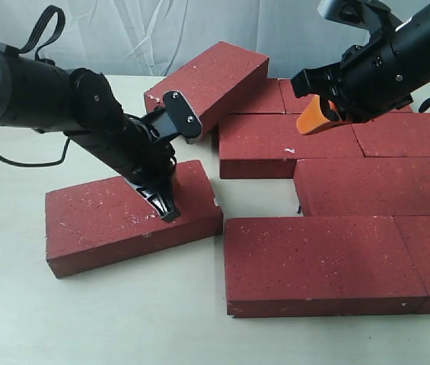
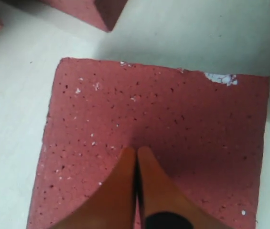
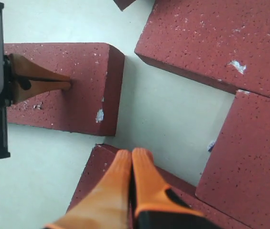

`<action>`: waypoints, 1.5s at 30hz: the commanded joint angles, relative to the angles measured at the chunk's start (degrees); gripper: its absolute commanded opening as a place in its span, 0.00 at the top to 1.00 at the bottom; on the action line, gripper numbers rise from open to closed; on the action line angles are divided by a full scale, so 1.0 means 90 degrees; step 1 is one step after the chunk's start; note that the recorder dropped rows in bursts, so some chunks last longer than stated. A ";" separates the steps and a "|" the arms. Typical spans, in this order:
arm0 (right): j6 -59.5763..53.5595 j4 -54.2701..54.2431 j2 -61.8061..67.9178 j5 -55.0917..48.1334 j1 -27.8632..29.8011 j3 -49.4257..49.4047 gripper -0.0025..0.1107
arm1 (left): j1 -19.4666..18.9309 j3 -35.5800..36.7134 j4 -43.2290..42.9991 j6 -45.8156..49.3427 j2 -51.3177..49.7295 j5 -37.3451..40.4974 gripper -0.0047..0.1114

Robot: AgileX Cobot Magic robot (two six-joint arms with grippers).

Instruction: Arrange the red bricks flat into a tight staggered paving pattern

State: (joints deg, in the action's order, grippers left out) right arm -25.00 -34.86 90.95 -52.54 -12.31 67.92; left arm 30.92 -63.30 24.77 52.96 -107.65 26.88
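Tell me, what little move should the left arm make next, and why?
Probably push the loose brick toward the paved bricks. The left gripper, fingers shut, presses its top; the brick lies askew, a bare gap between it and the group. A tilted brick also awaits laying.

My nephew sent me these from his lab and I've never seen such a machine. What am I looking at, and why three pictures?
It is a robot with two arms. One picture looks on from outside; the other two come from cameras on each wrist. Red bricks lie on a pale table, most fitted flat together, one tilted brick leaning at the back. The left gripper, shut, presses its tips on a loose brick lying apart. The right gripper, also shut, hangs above the paving. Neither holds anything.
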 commanded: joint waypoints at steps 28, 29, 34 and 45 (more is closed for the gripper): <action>-0.0037 0.0030 -0.0049 -0.0024 0.0015 0.0045 0.98 | -0.0916 0.0032 -0.0474 -0.1402 0.1580 -0.0248 0.96; -0.0037 0.0030 -0.0049 -0.0024 0.0015 0.0045 0.98 | -0.1088 0.0032 -0.0592 -0.1756 0.1629 -0.0200 0.96; -0.0037 0.0030 -0.0049 -0.0036 0.0015 0.0045 0.98 | -0.2200 0.0032 -0.0897 -0.3208 0.1738 0.0288 0.96; -0.0037 -0.0022 -0.0049 -0.0062 0.0015 0.0045 0.98 | -0.3416 0.0032 -0.2548 -0.4669 0.1404 0.2305 0.96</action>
State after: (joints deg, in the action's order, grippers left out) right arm -25.00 -34.86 90.95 -52.83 -12.31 67.92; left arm 0.65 -63.19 6.62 13.90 -93.32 43.44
